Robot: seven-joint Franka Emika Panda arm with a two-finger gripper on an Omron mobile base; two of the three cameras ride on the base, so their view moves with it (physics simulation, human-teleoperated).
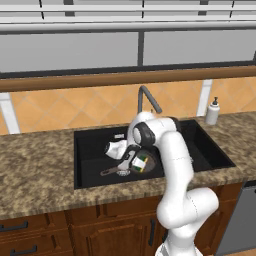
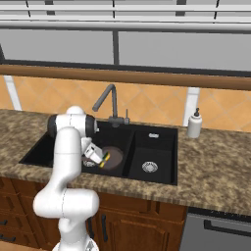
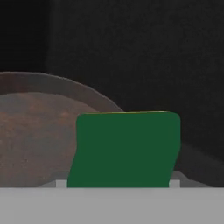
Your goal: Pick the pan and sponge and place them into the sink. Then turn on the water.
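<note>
My gripper (image 1: pixel 140 162) is down in the wide basin of the sink (image 1: pixel 90 140), fingers partly spread and clamped on the sponge (image 3: pixel 124 148), green face toward my hand camera. Just beyond and under it sits the pan (image 3: pixel 30 131), on the basin floor, handle (image 1: pixel 109 171) pointing left. Behind, the faucet (image 2: pixel 108 100); farther right, a soap bottle (image 2: pixel 194 123) on the counter (image 1: pixel 35 170).

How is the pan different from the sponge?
The pan is round, dark brown and much bigger; the sponge is a small block, green with a yellow layer. The pan lies on the floor of the sink, while the sponge is up between the fingers of the gripper, above the pan. The pan has a long thin handle; the sponge has none. Both are over the wide basin.
</note>
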